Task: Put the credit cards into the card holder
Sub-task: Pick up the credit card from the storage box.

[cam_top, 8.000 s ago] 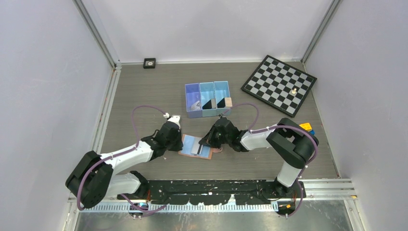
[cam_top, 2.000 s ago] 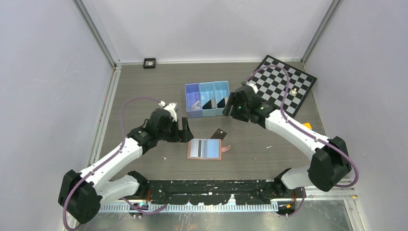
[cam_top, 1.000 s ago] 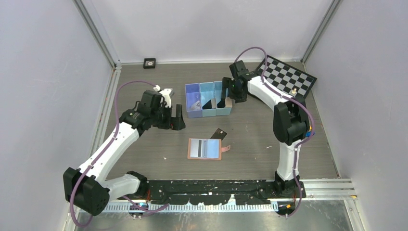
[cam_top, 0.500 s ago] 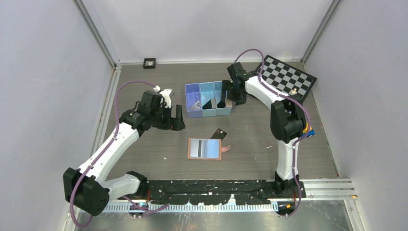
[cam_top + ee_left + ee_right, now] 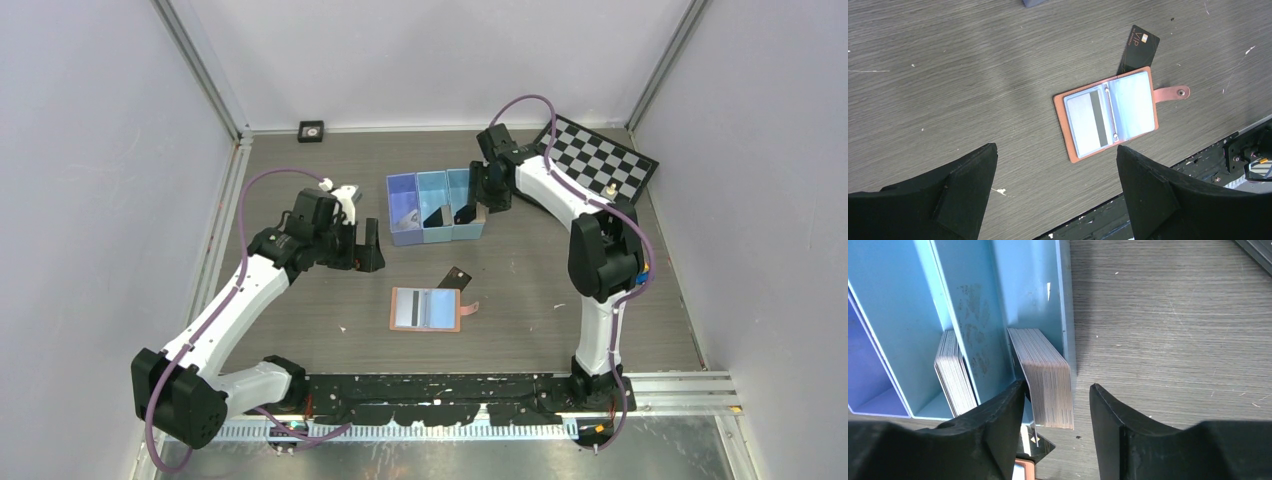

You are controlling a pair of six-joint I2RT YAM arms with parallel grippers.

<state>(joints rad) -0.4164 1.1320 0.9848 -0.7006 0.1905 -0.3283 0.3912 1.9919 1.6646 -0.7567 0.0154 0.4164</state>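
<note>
Partly under the card holder (image 5: 1129,99), one black card (image 5: 1139,46) lies in plain view

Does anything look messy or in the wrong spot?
Yes. One black card lies crooked on the table, poking out at the edge of the open card holder instead of sitting in a sleeve.

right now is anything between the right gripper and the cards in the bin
Nothing visible: the right gripper straddles the card stack in the blue bin, jaws apart, with only the bin's outer wall beside the stack.
</note>
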